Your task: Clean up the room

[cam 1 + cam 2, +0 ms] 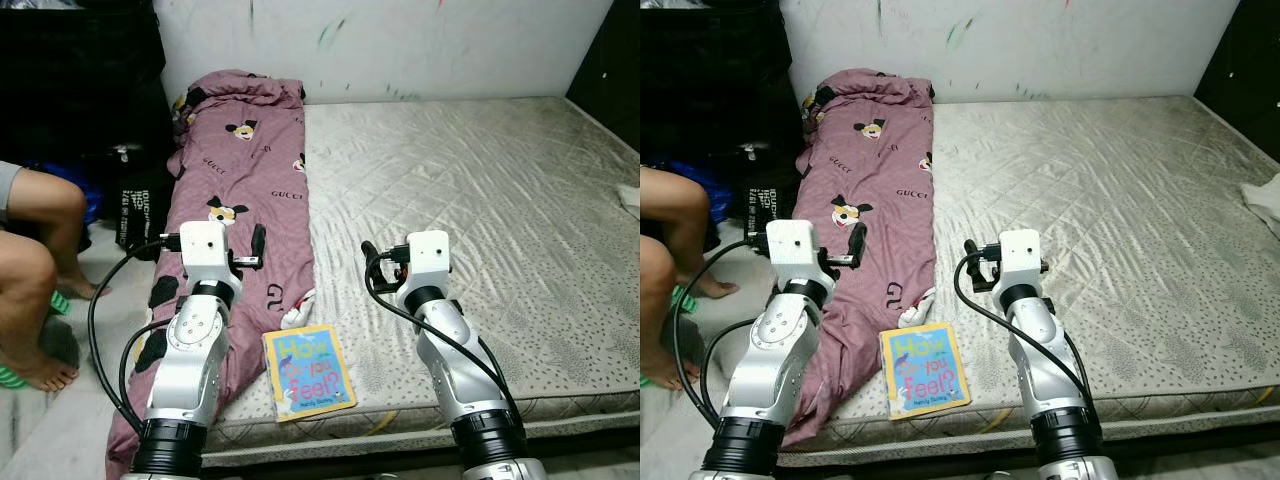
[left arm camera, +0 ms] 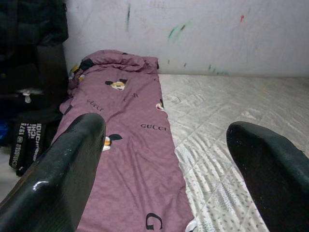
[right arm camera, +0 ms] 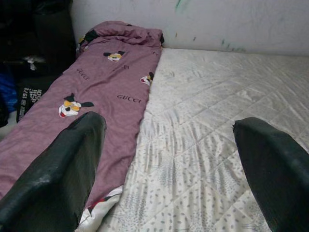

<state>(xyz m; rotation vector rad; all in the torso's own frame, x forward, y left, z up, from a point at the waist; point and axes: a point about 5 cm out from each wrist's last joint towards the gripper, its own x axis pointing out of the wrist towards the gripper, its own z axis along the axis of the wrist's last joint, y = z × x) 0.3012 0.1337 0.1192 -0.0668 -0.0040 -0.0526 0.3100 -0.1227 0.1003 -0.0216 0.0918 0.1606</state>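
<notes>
You're lining up: both the left gripper (image 2: 164, 159) and right gripper (image 3: 169, 164) hover spread wide, the book (image 1: 308, 371) lies below between them, so reach down.

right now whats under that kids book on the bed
The book lies flat near the front edge of the bare mattress, its left side beside the purple blanket. What its cover hides, if anything, cannot be seen.
</notes>
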